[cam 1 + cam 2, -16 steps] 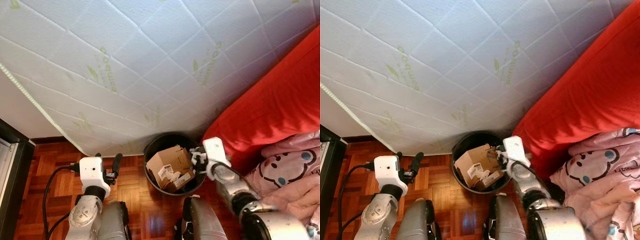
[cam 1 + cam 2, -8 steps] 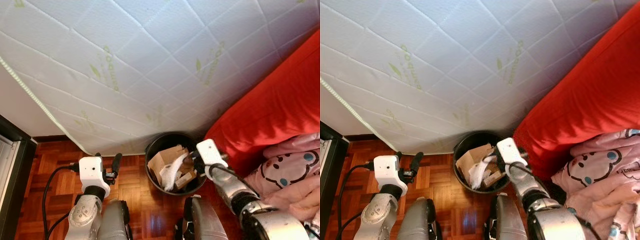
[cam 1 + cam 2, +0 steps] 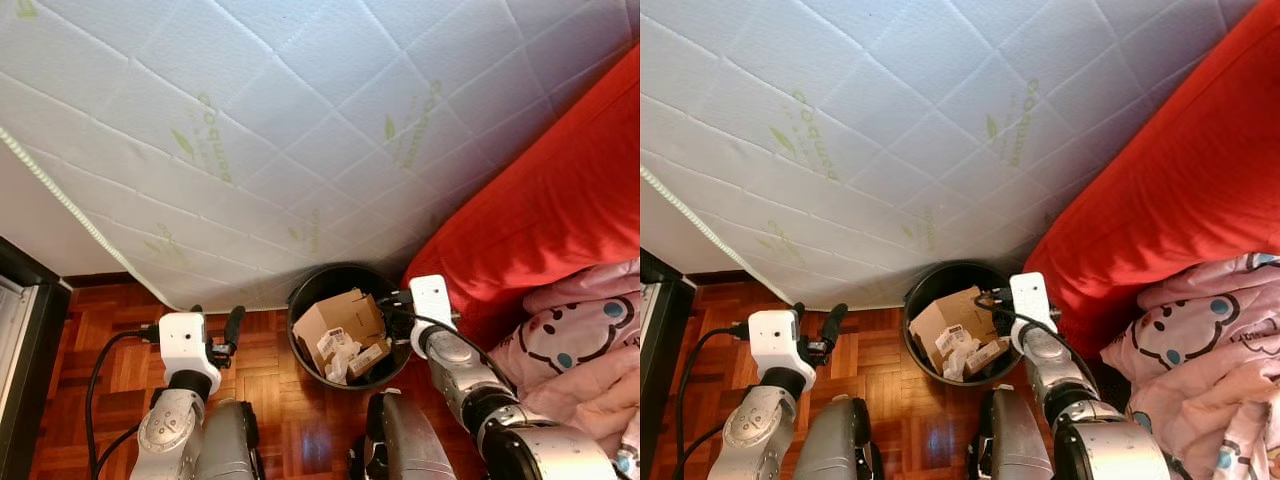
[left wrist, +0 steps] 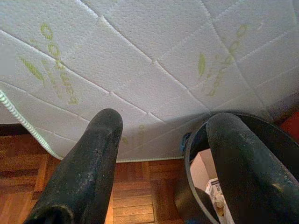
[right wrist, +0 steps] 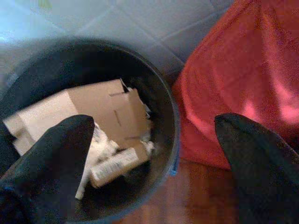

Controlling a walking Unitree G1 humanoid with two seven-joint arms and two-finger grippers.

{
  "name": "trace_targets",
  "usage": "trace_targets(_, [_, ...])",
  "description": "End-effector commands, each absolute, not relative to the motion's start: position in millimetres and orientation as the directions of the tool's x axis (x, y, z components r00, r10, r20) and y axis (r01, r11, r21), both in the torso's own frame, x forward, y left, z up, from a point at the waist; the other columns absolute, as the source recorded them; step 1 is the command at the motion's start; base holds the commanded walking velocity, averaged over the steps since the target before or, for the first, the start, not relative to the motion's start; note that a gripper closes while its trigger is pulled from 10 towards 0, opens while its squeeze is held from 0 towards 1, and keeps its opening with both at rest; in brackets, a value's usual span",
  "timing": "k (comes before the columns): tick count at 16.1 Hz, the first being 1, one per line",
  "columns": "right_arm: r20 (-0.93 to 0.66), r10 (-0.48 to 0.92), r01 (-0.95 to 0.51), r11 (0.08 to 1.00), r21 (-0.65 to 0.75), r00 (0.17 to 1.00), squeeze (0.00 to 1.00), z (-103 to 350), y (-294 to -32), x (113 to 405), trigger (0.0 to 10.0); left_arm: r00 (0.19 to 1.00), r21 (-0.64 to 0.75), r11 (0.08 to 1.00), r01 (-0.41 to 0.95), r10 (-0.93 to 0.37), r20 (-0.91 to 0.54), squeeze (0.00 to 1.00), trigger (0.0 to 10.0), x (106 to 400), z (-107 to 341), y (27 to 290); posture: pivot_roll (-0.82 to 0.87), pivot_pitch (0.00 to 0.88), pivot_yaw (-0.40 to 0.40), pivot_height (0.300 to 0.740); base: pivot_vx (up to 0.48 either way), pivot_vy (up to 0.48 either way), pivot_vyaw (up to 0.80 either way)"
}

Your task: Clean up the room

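Trash bin (image 3: 300, 335), round and black, stands on the wooden parquet floor (image 3: 110, 350) just in front of the robot, pressed against the hanging edge of a white quilted mattress (image 3: 280, 130) with green leaf print. Inside it lie a brown cardboard box (image 3: 340, 320) and, on its near side, some crumpled white paper (image 3: 342, 356) with smaller packaging. The right gripper (image 5: 154, 154) hangs at the bin's right rim, fingers spread wide and holding nothing. A red cover (image 3: 550, 200) drapes down just right of the bin, and a pink cartoon-print blanket (image 3: 585, 345) lies nearer on the far right. The left gripper (image 3: 215, 335) hovers above the floor to the left of the bin, its fingers parted and empty. A dark furniture edge (image 3: 25, 340) runs along the far left.
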State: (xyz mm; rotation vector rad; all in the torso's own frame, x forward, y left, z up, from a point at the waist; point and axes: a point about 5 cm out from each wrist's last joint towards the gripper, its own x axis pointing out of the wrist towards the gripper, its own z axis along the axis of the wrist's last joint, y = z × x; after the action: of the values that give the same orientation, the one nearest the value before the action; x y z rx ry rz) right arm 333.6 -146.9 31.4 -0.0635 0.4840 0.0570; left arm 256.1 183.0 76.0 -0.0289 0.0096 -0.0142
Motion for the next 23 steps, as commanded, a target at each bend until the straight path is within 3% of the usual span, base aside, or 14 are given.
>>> trace_targets(1, [-0.466, 0.045, -0.021, 0.998, 0.057, 0.884, 0.00, 21, -152, 324, 10.0, 0.998, -0.031, 1.000, 0.000, -0.002, -0.057, 0.00, 10.0, 253, 67, 185, 0.01, 0.261, -0.061, 0.628, 0.000, 0.000, 0.00])
trace_targets(7, [-0.561, -0.008, -0.014, 0.999, -0.035, 0.828, 0.00, -9, -167, 294, 10.0, 0.998, -0.037, 0.999, -0.014, 0.012, -0.067, 0.00, 10.0, 258, 63, 188, 0.01, 0.238, -0.059, 0.698, 0.000, 0.000, 0.00])
trace_targets(10, [-0.586, -0.003, -0.005, 1.000, -0.012, 0.810, 0.00, -21, -170, 280, 10.0, 0.993, -0.040, 0.998, -0.046, 0.042, -0.110, 0.00, 10.0, 258, 52, 197, 0.01, 0.219, -0.055, 0.740, 0.000, 0.000, 0.00])
trace_targets(16, [-0.662, -0.030, 0.059, 0.998, 0.021, 0.749, 0.00, -45, -181, 249, 10.0, 0.948, -0.088, 0.990, -0.106, 0.074, -0.310, 0.00, 10.0, 259, 8, 204, 0.01, 0.159, -0.064, 0.740, 0.000, 0.000, 0.00])
trace_targets(19, [-0.723, -0.064, 0.106, 0.994, 0.012, 0.688, 0.00, -60, -190, 225, 10.0, 0.882, -0.112, 0.980, -0.163, 0.094, -0.462, 0.00, 10.0, 248, -22, 205, 0.00, 0.093, -0.055, 0.740, 0.000, 0.000, 0.00])
trace_targets(23, [-0.749, -0.109, 0.195, 0.980, 0.028, 0.653, 0.00, -69, -202, 207, 10.0, 0.805, -0.046, 0.990, -0.135, 0.083, -0.587, 0.00, 10.0, 230, -45, 209, -0.01, 0.037, -0.031, 0.740, 0.000, 0.000, 0.00])
